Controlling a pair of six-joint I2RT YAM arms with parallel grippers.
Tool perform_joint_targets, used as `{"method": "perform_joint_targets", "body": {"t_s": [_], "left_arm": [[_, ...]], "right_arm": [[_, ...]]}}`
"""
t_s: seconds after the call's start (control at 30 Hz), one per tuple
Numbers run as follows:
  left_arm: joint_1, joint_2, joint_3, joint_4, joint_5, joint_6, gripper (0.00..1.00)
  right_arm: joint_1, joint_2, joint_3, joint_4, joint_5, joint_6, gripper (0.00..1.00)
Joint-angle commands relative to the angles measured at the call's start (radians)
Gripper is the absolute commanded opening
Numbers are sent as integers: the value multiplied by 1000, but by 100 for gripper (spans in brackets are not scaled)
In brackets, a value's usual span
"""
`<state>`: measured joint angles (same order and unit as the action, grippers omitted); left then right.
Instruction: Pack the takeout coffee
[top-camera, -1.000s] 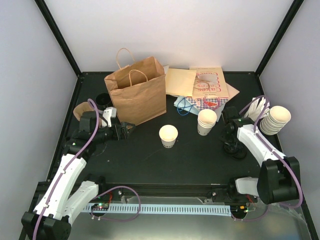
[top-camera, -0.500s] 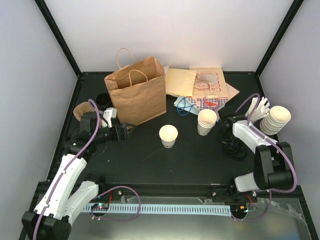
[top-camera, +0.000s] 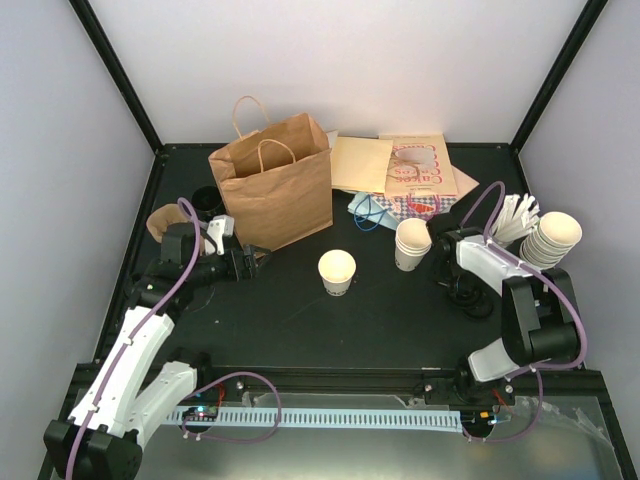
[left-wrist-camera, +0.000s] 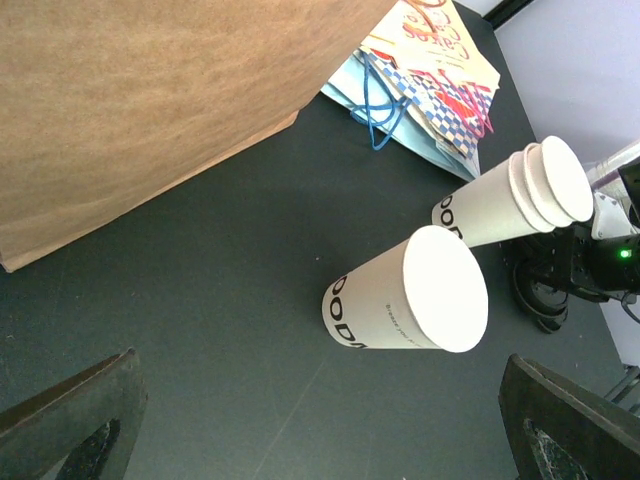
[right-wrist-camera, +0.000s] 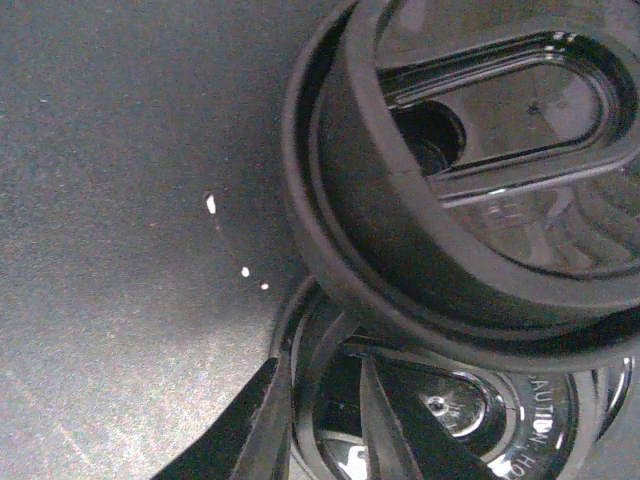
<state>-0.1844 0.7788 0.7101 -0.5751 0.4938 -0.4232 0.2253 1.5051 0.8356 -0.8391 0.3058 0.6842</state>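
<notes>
My right tool (right-wrist-camera: 322, 385) sat low over the black lids (right-wrist-camera: 470, 160), lower right in the overhead view. Its fingers (right-wrist-camera: 255, 430) straddled the rim of the bottom lid (right-wrist-camera: 450, 425); I couldn't tell whether they had clamped. Another lid leaned tilted on top, so my read was: pinch one rim only, lift straight up, check nothing rides along. The cup (top-camera: 337, 270) stood lidless mid-bench, well apart from the lids, below the paper bag (top-camera: 272, 190). My left tool (top-camera: 254, 258) was released, jaws wide, aimed at the cup. I'd use it to steady the cup while the lid gets pressed on level.
</notes>
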Motion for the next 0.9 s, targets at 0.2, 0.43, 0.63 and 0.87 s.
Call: {"method": "perform_joint_targets", "body": {"t_s": [0.2, 0.43, 0.63, 0.87], "left_arm": [[-1, 1, 5, 17, -2, 6, 99], [0, -4, 7, 16, -1, 6, 99], [0, -6, 8, 17, 0, 1, 99], [0, -11, 11, 13, 6, -4, 99]], "right_arm": [[6, -5, 24, -24, 49, 9, 9], [6, -93, 42, -77, 27, 3, 8], [15, -187, 84, -148, -38, 5, 8], [14, -255, 130, -229, -188, 20, 9]]}}
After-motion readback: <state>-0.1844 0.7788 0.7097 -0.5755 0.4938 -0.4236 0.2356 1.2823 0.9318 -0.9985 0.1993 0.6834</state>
